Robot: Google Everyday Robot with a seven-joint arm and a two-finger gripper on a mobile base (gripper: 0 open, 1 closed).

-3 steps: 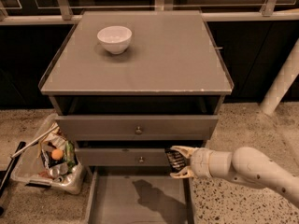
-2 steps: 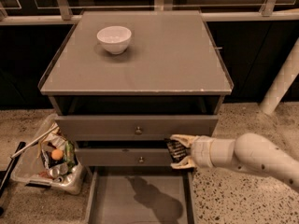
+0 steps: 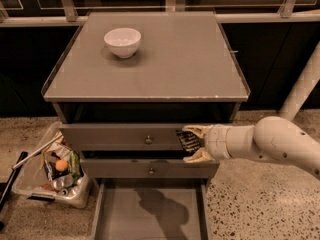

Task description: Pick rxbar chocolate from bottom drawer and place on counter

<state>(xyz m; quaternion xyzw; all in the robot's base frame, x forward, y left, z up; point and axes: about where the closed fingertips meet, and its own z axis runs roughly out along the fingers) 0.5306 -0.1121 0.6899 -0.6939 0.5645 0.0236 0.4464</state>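
Observation:
My gripper (image 3: 192, 144) comes in from the right on a white arm and is shut on the rxbar chocolate (image 3: 187, 140), a black wrapper with white lettering. It holds the bar in front of the upper grey drawers, below the counter's front edge. The bottom drawer (image 3: 150, 211) is pulled open beneath; its grey floor carries only the arm's shadow. The counter (image 3: 170, 59) is a flat grey top with a white bowl (image 3: 122, 41) at its back left.
A clear bin (image 3: 52, 171) full of snacks and packets stands on the speckled floor left of the cabinet. A white post (image 3: 302, 84) slants at the right. Two knobbed drawers (image 3: 148, 139) sit above the open one.
The gripper has lifted the bar from near the second drawer's level up to the top knobbed drawer. The camera view has not moved.

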